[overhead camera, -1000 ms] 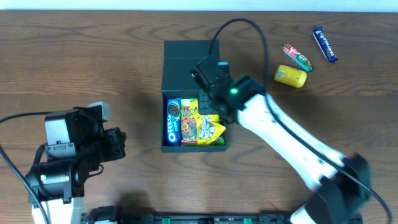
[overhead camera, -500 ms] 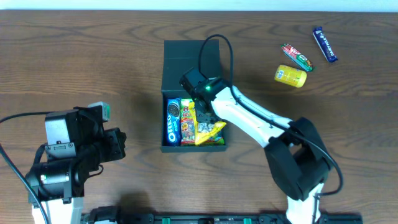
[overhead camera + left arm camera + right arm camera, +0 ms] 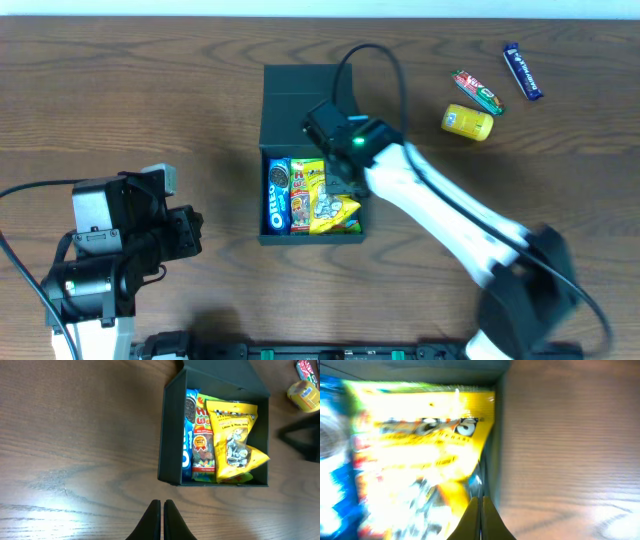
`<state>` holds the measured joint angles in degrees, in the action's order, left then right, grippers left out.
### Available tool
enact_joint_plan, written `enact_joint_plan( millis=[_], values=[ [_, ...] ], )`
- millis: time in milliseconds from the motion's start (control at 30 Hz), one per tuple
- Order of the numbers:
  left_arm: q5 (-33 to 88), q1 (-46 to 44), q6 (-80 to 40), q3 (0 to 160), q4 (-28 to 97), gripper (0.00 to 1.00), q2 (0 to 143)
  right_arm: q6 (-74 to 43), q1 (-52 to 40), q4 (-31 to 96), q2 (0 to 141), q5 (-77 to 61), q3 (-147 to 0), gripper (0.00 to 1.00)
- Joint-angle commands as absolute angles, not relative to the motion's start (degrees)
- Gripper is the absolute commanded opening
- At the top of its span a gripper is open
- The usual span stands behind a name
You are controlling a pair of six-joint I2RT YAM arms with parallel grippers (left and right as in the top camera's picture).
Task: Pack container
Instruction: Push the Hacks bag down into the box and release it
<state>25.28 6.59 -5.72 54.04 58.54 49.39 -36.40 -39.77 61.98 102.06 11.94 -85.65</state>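
Open container [image 3: 171,435] with Oreo pack [image 3: 188,435], gummy packet [image 3: 202,435], yellow bag [image 3: 234,435], left gripper [image 3: 161,504], right gripper [image 3: 480,500] both closed

"OREO" reads on the blue packet [image 3: 277,203] inside the container [image 3: 296,100].

Dark green-black container [image 3: 300,90] lies open, snack-filled.

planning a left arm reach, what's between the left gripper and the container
Nothing but bare wooden table. The left wrist view shows only wood grain from the left gripper to the container. The overhead view agrees.
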Motion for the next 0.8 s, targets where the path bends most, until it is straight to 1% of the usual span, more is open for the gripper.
enact_joint_plan(
  millis=[0,100,200,333,600,767],
  values=[
    [25.06,6.5,-4.62,54.81,58.63,0.06,49.39,-35.33,-40.97,63.99,96.9,8.8,-87.02,0.01],
    [25.06,6.5,-4.64,54.81,58.5,0.06,49.39,-34.59,-42.13,66.19,96.23,7.01,-86.8,0.01],
    [25.06,6.5,-4.64,54.81,58.46,0.06,49.39,-34.61,-43.16,65.36,96.57,6.33,-84.36,0.01],
    [25.06,6.5,-4.64,54.81,58.48,0.06,49.39,-34.68,-43.88,60.07,96.92,3.99,-78.65,0.01],
    [25.06,6.5,-4.62,54.81,58.48,0.06,49.39,-35.77,-43.86,48.75,97.36,3.84,-67.13,0.01],
    [25.06,6.5,-4.38,54.81,58.48,0.06,49.39,-36.93,-43.86,45.36,98.28,3.79,-62.48,0.01]
  ],
)
